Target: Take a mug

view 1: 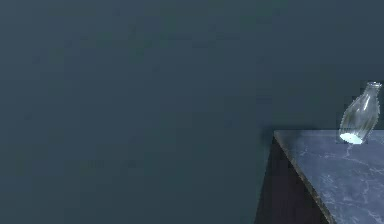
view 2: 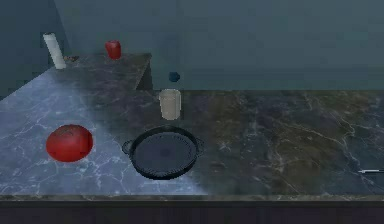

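While the claw's state cannot be told, a pale cup [view 2: 170, 103], probably the mug, stands upright on the bench [view 2: 280, 130] just behind a dark pan [view 2: 162, 153]; likely light, rigid and breakable, best taken around its sides.

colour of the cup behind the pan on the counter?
Pale cream. The cup shows best in the arm side view, just behind the dark pan.
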### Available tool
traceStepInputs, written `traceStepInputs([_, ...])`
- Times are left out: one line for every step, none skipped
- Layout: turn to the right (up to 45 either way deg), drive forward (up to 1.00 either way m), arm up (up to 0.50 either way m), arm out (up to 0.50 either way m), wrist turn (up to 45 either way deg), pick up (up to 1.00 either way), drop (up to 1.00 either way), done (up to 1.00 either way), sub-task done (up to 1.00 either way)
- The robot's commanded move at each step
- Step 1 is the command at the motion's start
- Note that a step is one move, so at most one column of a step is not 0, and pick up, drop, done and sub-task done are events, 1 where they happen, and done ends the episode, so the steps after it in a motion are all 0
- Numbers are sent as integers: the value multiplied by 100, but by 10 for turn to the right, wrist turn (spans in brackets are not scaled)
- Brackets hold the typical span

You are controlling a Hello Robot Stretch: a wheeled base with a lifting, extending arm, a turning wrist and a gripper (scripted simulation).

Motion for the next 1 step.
traceStepInputs([0,0,50,0,0,0,0,0,0])
